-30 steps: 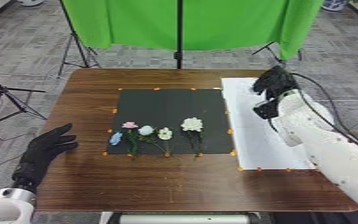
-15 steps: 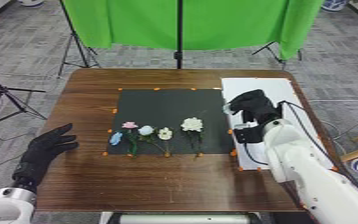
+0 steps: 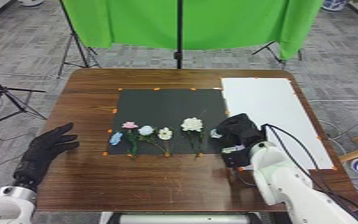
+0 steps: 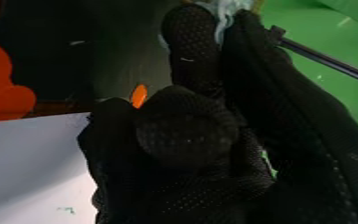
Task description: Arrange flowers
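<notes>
Right robot hand (image 3: 238,127) right of centre in the frame, fingers curled in a pinch on a pale flower (image 3: 215,134) by the right edge of the black mat (image 3: 171,105). Left robot hand (image 3: 44,149) lower left above the tabletop (image 3: 149,187) — fingers loose, nothing held. White flower (image 3: 192,124) near frame centre. Held flower probably light, soft-petalled, easily crushed — best taken by the stem, just under the bloom, light pinch.
</notes>
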